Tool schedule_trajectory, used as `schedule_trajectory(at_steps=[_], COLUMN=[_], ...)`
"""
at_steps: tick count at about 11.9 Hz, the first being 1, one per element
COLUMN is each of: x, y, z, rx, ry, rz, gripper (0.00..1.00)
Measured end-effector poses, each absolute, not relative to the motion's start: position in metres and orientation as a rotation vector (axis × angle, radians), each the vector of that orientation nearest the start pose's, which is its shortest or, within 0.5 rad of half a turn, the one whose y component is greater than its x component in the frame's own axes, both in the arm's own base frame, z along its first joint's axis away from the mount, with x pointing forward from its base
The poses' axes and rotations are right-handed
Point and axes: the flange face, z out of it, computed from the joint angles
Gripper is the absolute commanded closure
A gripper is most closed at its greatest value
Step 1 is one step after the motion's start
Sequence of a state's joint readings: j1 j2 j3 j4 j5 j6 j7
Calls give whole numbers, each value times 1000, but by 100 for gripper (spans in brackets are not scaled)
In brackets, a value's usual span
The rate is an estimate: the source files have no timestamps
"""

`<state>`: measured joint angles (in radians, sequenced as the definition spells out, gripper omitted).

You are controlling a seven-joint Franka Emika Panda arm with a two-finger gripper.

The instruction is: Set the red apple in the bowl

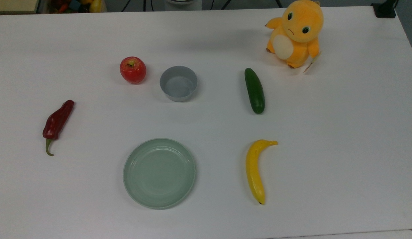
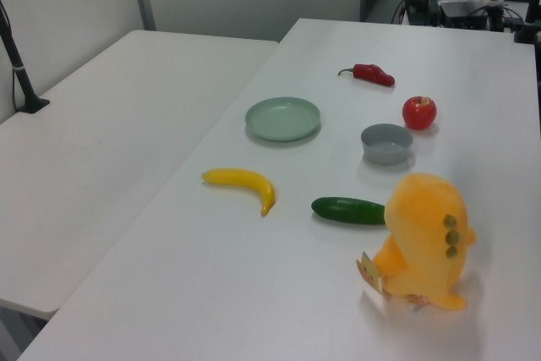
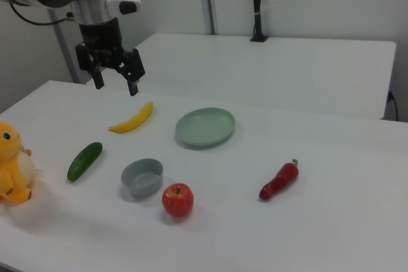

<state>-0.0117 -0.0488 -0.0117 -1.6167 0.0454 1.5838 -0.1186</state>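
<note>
The red apple point(image 1: 133, 69) point(image 2: 419, 112) point(image 3: 178, 200) rests on the white table, stem dimple up. Just to the top view's right of it stands the small grey bowl point(image 1: 178, 83) point(image 2: 386, 143) point(image 3: 142, 177), upright with nothing inside. A small gap separates apple and bowl. In the right view my gripper point(image 3: 116, 83) hangs high above the table, fingers pointing down and spread open, holding nothing. It sits well above and toward the right view's upper left of the bowl.
A pale green plate point(image 1: 159, 173), a dark red chili pepper point(image 1: 56, 123), a cucumber point(image 1: 254, 90), a banana point(image 1: 255, 170) and an orange plush toy point(image 1: 296, 33) lie spread over the table point(image 1: 342, 132). A second white table point(image 2: 110, 141) adjoins it.
</note>
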Motion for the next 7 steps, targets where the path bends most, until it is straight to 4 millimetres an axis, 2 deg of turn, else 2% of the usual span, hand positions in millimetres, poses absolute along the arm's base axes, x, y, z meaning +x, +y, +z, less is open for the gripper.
schedule_trajectory(at_steps=[5, 7], x=[542, 543], y=[-29, -44], z=[598, 581], rx=[-3129, -3137], ry=[-193, -215], rz=[50, 65], gripper=[0, 0])
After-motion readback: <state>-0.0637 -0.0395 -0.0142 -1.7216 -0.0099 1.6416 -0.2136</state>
